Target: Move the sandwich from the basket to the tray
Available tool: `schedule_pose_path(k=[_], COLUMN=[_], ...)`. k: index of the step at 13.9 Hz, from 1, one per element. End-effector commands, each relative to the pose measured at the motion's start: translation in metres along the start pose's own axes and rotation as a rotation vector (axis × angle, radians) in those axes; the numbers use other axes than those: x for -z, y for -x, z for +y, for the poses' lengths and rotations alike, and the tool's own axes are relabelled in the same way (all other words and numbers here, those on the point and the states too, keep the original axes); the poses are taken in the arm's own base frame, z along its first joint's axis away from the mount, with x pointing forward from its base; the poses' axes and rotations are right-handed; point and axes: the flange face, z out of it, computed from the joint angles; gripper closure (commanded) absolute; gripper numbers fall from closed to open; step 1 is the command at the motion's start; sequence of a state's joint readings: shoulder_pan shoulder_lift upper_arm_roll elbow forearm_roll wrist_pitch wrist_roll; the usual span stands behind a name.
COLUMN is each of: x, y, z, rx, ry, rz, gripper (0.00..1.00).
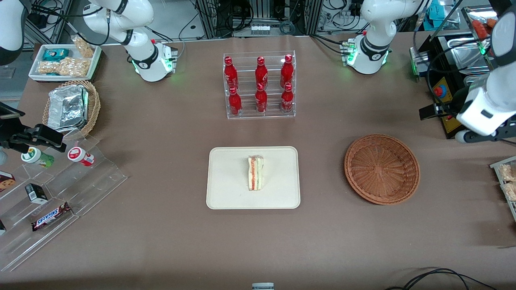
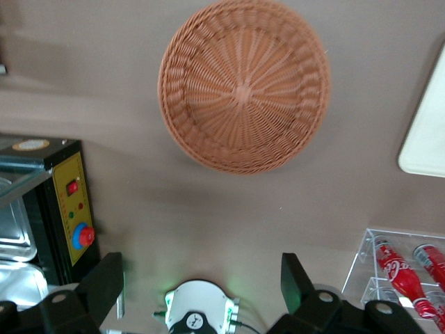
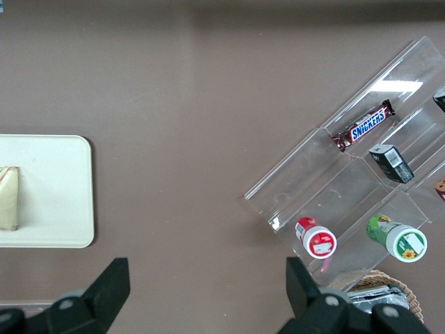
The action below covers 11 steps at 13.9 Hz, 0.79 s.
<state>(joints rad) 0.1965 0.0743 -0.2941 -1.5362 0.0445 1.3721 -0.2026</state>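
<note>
Below my pincer point(image 2: 201, 285), which hangs raised with fingers spread wide and holding nothing, I see the basket point(image 2: 243, 85) sitting bare on the table. Well away from the pincer, the sandwich point(image 1: 255, 173) lies mid-tray point(image 1: 225, 189), apart from the basket.

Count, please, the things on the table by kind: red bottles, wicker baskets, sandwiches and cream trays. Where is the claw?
Red bottles in the clear rack: 6
Wicker baskets: 2, the empty reddish-brown basket and the tan basket holding a foil container
Sandwich: 1, lying on the tray
Cream tray: 1
Total: 10
The claw hangs open above the table beside the reddish-brown basket, holding nothing.
</note>
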Motion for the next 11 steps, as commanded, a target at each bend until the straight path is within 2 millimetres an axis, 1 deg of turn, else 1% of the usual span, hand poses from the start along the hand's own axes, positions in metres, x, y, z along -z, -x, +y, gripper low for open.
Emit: schedule_pose_path(k=[1, 2, 3, 4, 6, 7, 11], x=[0.009, 0.010, 0.013, 0.016, 0.020, 0.020, 0.015], y=[0.015, 0.015, 0.017, 0.018, 0.024, 0.026, 0.032], z=[0.011, 0.010, 0.005, -0.009, -0.022, -0.021, -0.006], rx=[-0.025, -0.025, -0.014, 0.014, 0.038, 0.036, 0.012], ry=[-0.001, 0.000, 0.001, 0.011, 0.034, 0.049, 0.020], rz=[0.038, 0.041, 0.044, 0.048, 0.032, 0.020, -0.021], gripper=[0.00, 0.00, 0.00, 0.00, 0.00, 0.00, 0.00])
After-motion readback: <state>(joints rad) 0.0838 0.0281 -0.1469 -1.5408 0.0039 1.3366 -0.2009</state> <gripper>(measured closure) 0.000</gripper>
